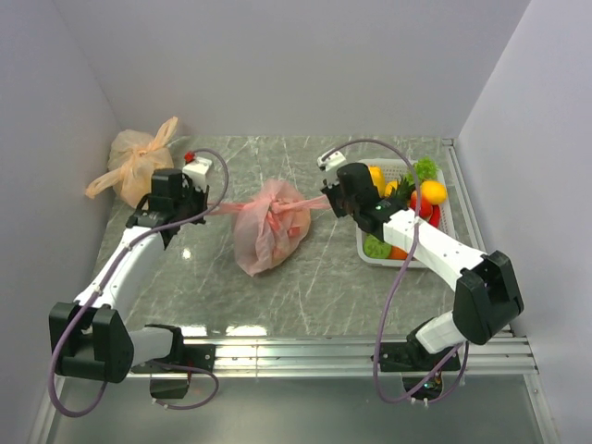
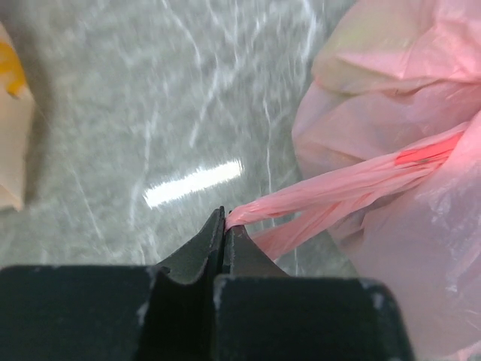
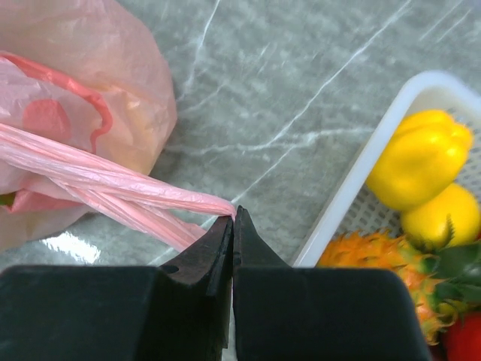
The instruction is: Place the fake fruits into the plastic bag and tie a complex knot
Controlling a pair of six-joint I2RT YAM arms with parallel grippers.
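The pink plastic bag (image 1: pixel 269 233) lies bulging in the middle of the table, its handles twisted into a knot on top. My left gripper (image 1: pixel 197 210) is shut on the left handle loop (image 2: pixel 331 192), stretched taut. My right gripper (image 1: pixel 328 200) is shut on the right handle loop (image 3: pixel 113 180), also taut. The bag body shows in both wrist views (image 2: pixel 391 90) (image 3: pixel 83 68), with reddish fruit shapes inside. Several fake fruits (image 1: pixel 421 194) lie in the white basket (image 1: pixel 372 258), among them a yellow pepper (image 3: pixel 417 158) and a lemon (image 3: pixel 443 218).
A pale orange knotted bag (image 1: pixel 134 165) sits at the back left corner. The basket's rim (image 3: pixel 353 188) lies just right of my right gripper. Walls enclose the table on the left, back and right.
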